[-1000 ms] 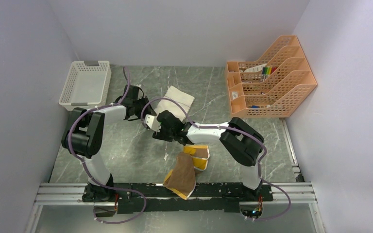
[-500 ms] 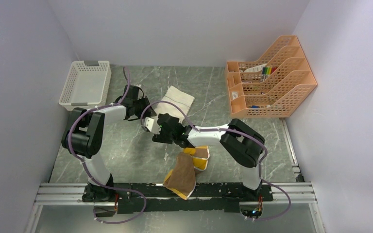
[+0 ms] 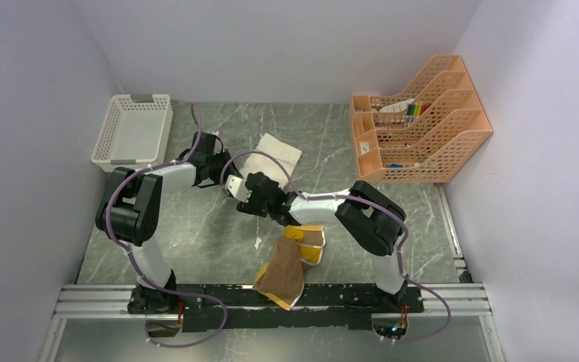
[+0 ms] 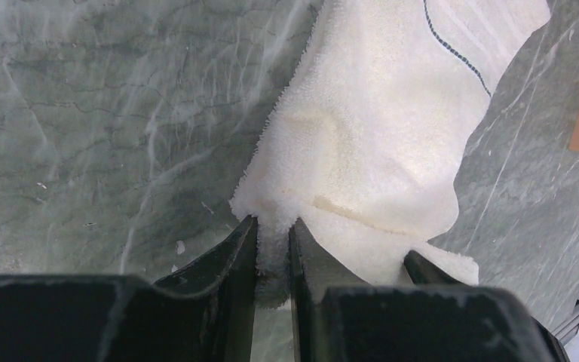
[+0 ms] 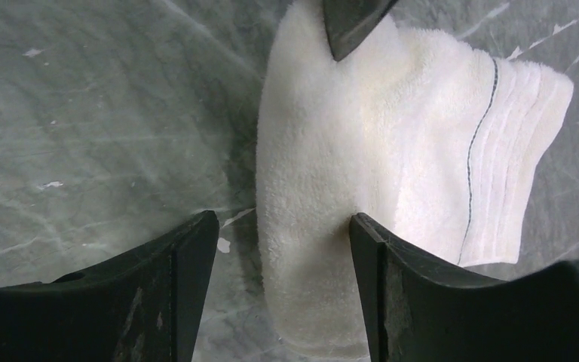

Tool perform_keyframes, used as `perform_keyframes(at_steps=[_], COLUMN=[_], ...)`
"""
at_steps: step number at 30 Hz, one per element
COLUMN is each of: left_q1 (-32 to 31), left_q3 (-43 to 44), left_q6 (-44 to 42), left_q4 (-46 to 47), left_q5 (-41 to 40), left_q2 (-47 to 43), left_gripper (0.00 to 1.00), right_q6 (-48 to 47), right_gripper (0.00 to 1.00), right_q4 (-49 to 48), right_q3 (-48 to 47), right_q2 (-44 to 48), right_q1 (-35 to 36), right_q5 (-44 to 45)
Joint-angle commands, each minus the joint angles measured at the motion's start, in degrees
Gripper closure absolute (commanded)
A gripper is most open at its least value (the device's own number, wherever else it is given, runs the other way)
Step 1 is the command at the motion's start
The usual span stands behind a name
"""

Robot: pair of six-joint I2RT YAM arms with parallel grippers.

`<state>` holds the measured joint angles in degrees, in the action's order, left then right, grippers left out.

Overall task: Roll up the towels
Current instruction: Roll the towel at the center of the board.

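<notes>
The cream-white towel (image 3: pixel 277 153) lies at the table's middle back, its near-left edge rolled into a fold. My left gripper (image 4: pixel 271 241) is shut on the corner of that fold (image 4: pixel 362 143). My right gripper (image 5: pixel 283 226) is open, its jaws astride the rolled edge of the white towel (image 5: pixel 324 173), with the left gripper's fingertip (image 5: pixel 350 23) showing at the top of that view. The brown towel (image 3: pixel 283 268) with its mustard-yellow reverse (image 3: pixel 305 240) lies crumpled near the front edge, under the right arm.
A white perforated basket (image 3: pixel 133 130) stands at the back left. An orange file rack (image 3: pixel 422 124) with pens and papers stands at the back right. Grey walls close in on both sides.
My right gripper has shifted slightly left and back toward the white towel's rolled edge. The left gripper has held its place on the towel.
</notes>
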<state>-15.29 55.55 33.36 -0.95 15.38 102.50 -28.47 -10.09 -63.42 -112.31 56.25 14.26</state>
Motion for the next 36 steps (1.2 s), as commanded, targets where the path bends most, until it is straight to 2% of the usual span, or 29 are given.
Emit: perform_keyframes(at_steps=[1,4,7,11,19,20,22,27,30,36], left_q1=[0.36,0.35,0.38,0.35,0.40,0.40,0.35,0.37,0.36,0.35], left_q3=[1.31,1.32,1.48,1.92,3.08,3.34,3.86,5.98,8.07,11.74], left_q6=[-0.80,-0.83,-0.91,-0.94,-0.76,-0.77,-0.67,-0.42,-0.19,0.06], left_q4=[0.25,0.24,0.11,-0.12,-0.43,-0.45,-0.58,-1.08,-1.56,-1.97], left_q5=[-0.72,-0.69,-0.70,-0.61,-0.52,-0.54,-0.53,-0.60,-0.87,-0.69], left_q2=[0.48,0.48,0.51,0.51,0.28,0.25,0.16,0.40,1.08,2.52], left_gripper=[0.72,0.72,0.72,0.72,0.72,0.72,0.72,0.71,0.67,0.64], right_q6=[2.92,4.96,6.76,11.35,16.50,16.84,17.43,21.13,25.17,36.06], right_gripper=[0.37,0.44,0.46,0.52,0.79,0.83,0.99,1.00,1.00,1.00], right_q4=[1.58,3.58,4.71,7.00,11.33,12.10,14.00,15.73,14.63,13.83], right_q3=[-1.18,-2.54,-3.10,-4.23,-6.26,-6.82,-8.35,-10.47,-10.35,-11.35], right_q2=[-2.22,-3.07,-3.09,-2.88,-2.39,-2.50,-2.91,-3.09,-3.09,-5.75], right_q1=[-1.53,-2.79,-4.00,-7.25,-12.76,-12.88,-13.22,-14.48,-15.79,-18.41], right_q5=[-1.45,-3.09,-5.31,-13.09,-28.51,-30.12,-33.92,-45.17,-49.96,-55.71])
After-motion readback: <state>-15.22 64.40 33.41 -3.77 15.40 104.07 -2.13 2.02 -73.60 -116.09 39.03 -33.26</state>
